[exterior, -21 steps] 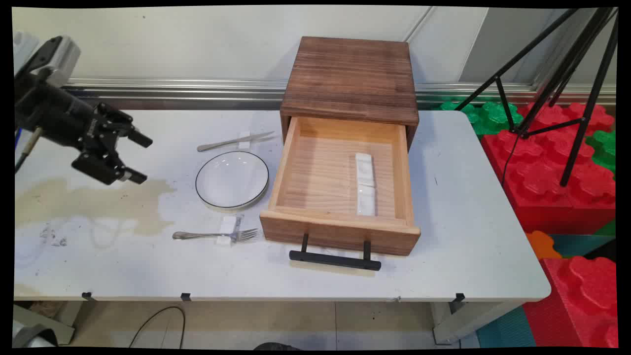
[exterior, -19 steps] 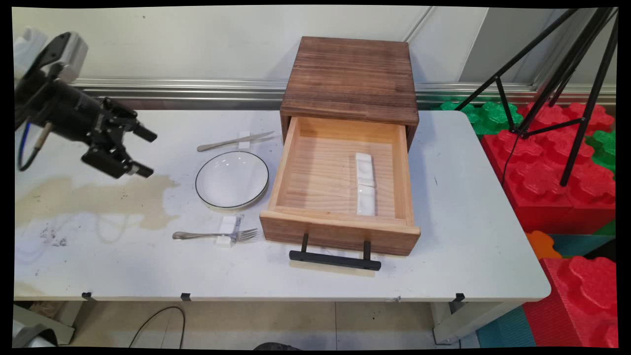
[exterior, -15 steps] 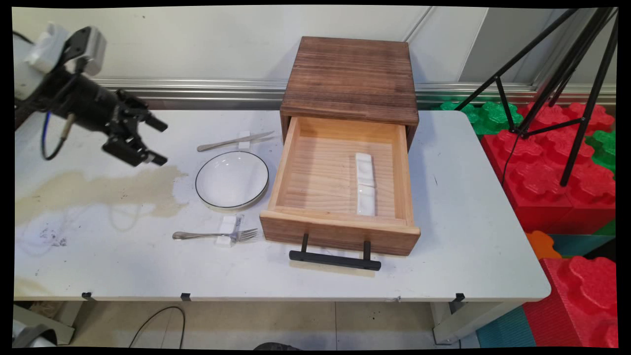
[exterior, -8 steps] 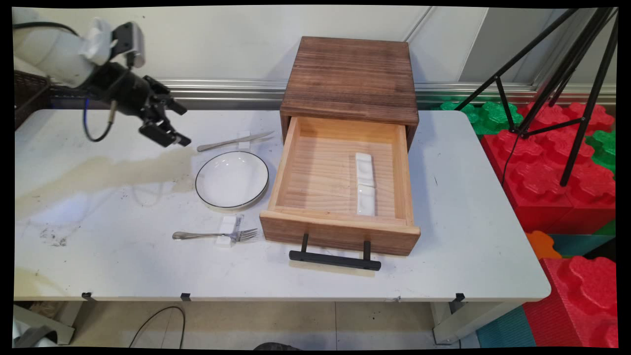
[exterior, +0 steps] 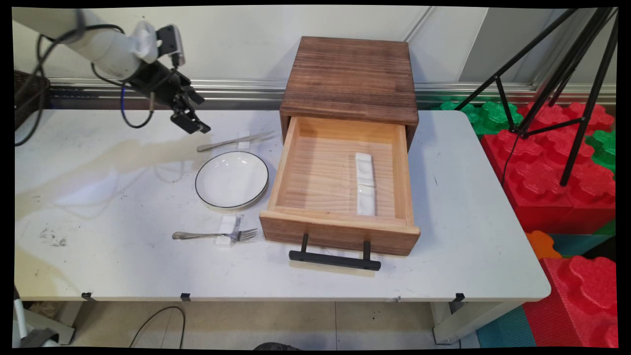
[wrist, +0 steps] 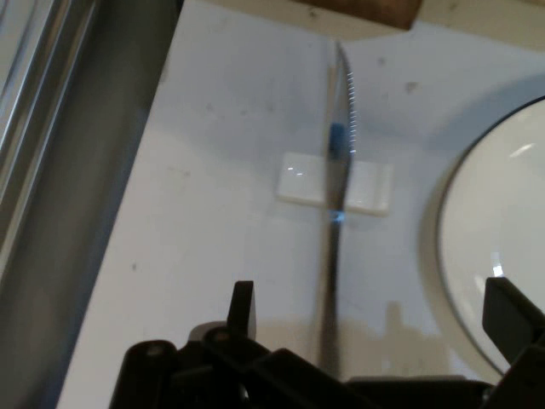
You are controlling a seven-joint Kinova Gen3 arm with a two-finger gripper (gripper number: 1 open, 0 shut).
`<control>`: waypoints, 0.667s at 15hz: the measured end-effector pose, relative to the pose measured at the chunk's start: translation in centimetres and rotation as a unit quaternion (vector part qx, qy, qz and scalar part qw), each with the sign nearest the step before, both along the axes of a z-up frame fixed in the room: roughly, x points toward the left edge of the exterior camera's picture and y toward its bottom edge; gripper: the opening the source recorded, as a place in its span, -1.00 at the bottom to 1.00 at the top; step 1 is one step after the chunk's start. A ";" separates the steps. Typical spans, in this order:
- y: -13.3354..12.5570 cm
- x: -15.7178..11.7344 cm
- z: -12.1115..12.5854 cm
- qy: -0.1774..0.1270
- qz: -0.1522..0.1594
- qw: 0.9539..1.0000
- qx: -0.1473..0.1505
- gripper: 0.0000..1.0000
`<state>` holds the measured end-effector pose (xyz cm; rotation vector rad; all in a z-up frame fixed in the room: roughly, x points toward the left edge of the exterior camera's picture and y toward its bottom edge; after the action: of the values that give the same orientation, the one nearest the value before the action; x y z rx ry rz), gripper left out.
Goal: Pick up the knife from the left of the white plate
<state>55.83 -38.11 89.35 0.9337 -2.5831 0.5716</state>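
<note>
Since the earlier pictures the gripper (exterior: 194, 114) has travelled from the table's left edge toward the back edge, and it now hangs above the handle end of the knife (exterior: 235, 141). Its fingers (wrist: 242, 308) stand wide apart with nothing between them; in the hand view the knife runs straight up the gap. The knife lies across a small white rest (wrist: 335, 183) near the table's (exterior: 463, 197) back edge, blade tip toward the wooden cabinet (exterior: 351, 79).

Just in front of the knife sits a white plate (exterior: 232, 179) with a dark rim, close beside but apart from it. Near the front edge a fork (exterior: 215, 235) lies across a second white rest. Right of the plate the cabinet's drawer (exterior: 340, 187) stands pulled open, with a long white holder (exterior: 365, 183) on its floor.

If the knife is to be gripped, I judge it best to keep the fingers straddling the thin handle squarely, come down low, and stay clear of the plate's rim, since so flat a piece could slip or tip off its rest.

The arm's broad tan shadow (exterior: 123, 153) crosses the left of the white tabletop. Behind runs a pale wall with a metal rail; a black tripod (exterior: 567, 74) and red and green foam blocks (exterior: 552, 182) stand off the right edge.
</note>
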 end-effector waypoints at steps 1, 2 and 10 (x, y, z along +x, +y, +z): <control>-1.0 0.0 -0.6 -0.007 -0.002 1.000 0.004 1.00; -1.9 0.1 -1.1 -0.014 -0.004 1.000 0.008 1.00; -7.5 -0.6 -5.5 -0.046 -0.049 0.997 0.049 1.00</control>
<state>55.26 -45.59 83.82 0.8222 -2.7428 0.4750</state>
